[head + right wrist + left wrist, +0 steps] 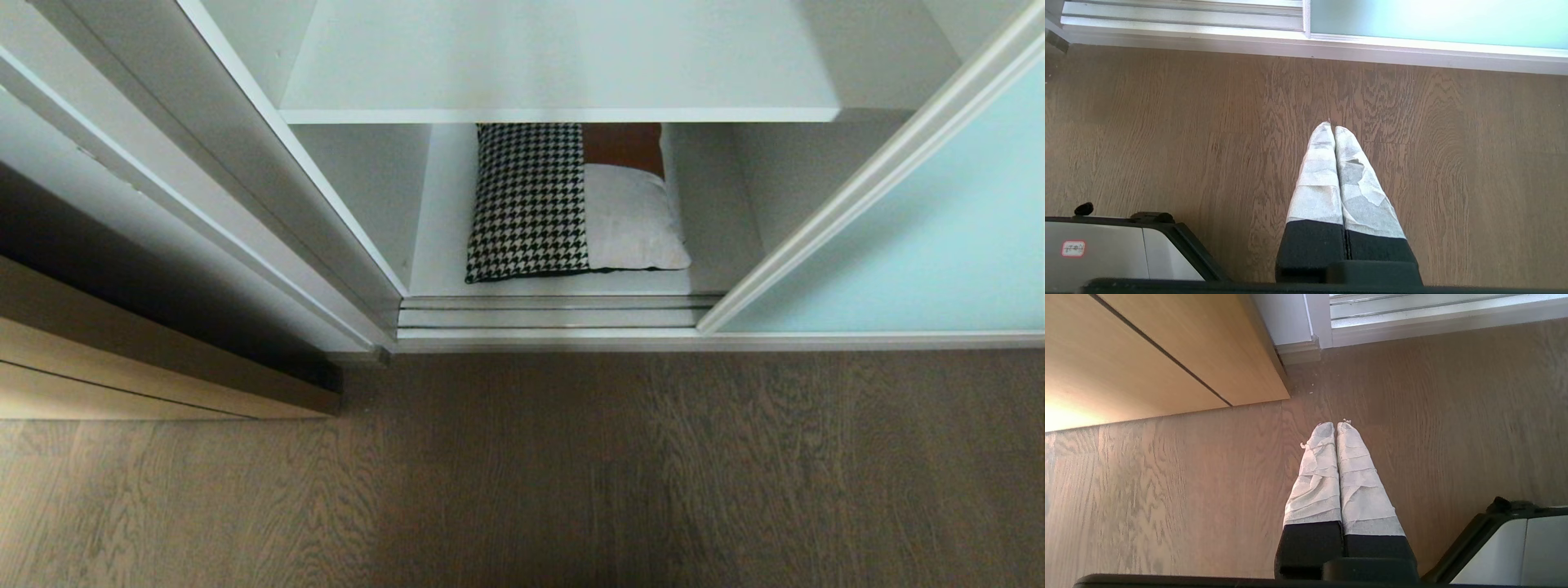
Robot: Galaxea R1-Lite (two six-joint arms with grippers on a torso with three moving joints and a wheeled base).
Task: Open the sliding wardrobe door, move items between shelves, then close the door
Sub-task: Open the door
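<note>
Wood-grain floor [571,474] fills the near half of the head view, a broad open stretch running up to the wardrobe's threshold. At that threshold a silvery bottom track [555,314] with parallel grooves lies across the opening. The sliding wardrobe door [922,245], a pale aqua frosted panel in a thin silvery-white frame, stands to the right, its leading edge slanting up from the track and leaving the middle compartment uncovered. On the left the white wardrobe side panel [269,196] bounds the gap, and further left a light oak door [122,359] angles toward the near floor.

Inside the gap, the lower shelf [441,245] carries the cushion [531,204], houndstooth on its left part, pale grey and brown on its right. It lies near the front edge, with bare board on either side of it. The upper shelf [555,65] above it has a thin front edge that hides the cushion's far end.

Neither arm shows in the head view. The left gripper [1335,424] hangs over the floor near the oak door's corner, its taped fingers pressed together and holding nothing. The right gripper [1330,126] hangs over the floor in front of the aqua door's bottom rail, fingers likewise closed and empty.
</note>
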